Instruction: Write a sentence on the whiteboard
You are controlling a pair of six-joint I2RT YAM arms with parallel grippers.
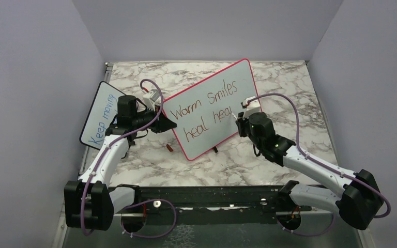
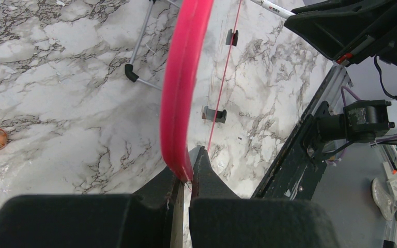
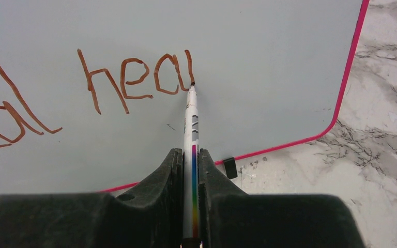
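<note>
Soft, even, fairly bright light falls from overhead in all three views, leaving only faint shadows on the worktop [image 1: 269,160]. Its marble carries a mild sheen in the left wrist view. The whiteboard [image 2: 178,93] has a pink rim that blurs close to the left claw [image 2: 187,170]. By the right claw [image 3: 190,155], the marker [image 3: 191,119] and the writing [image 3: 134,77] look crisp. Both claw bodies are soft, near-black masses.

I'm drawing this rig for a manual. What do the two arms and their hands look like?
The left arm and right arm have white link shells with bulky black joints and bases. A purple cable loops along each. The left hand and right hand are matte black, each with two wedge-shaped fingers tapering to narrow tips.
</note>
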